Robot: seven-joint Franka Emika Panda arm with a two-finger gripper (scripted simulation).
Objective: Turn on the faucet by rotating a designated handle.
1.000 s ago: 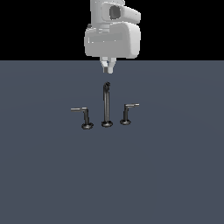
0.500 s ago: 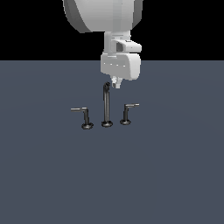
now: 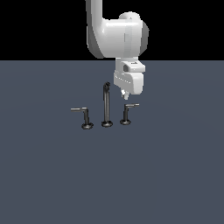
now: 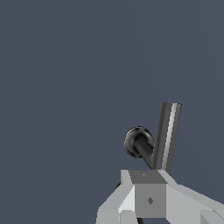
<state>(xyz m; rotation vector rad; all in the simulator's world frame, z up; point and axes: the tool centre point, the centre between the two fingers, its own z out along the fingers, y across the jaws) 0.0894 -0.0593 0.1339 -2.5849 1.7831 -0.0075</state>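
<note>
My arm has swung toward the exterior view's right and come lower, so the gripper (image 3: 124,94), whose opening I cannot tell, hangs just above the handle (image 3: 127,113), the small lever on the exterior view's right of the faucet (image 3: 106,105) on the grey floor (image 3: 166,175)

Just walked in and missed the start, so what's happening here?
A white robot arm is working on a small dark faucet standing on a grey surface. Its gripper hangs just above the smaller handle, on the exterior view's right of the tall spout, without touching it yet. The bigger handle on the other side is untouched. The wrist view looks down on the smaller handle's round base and silvery lever.
</note>
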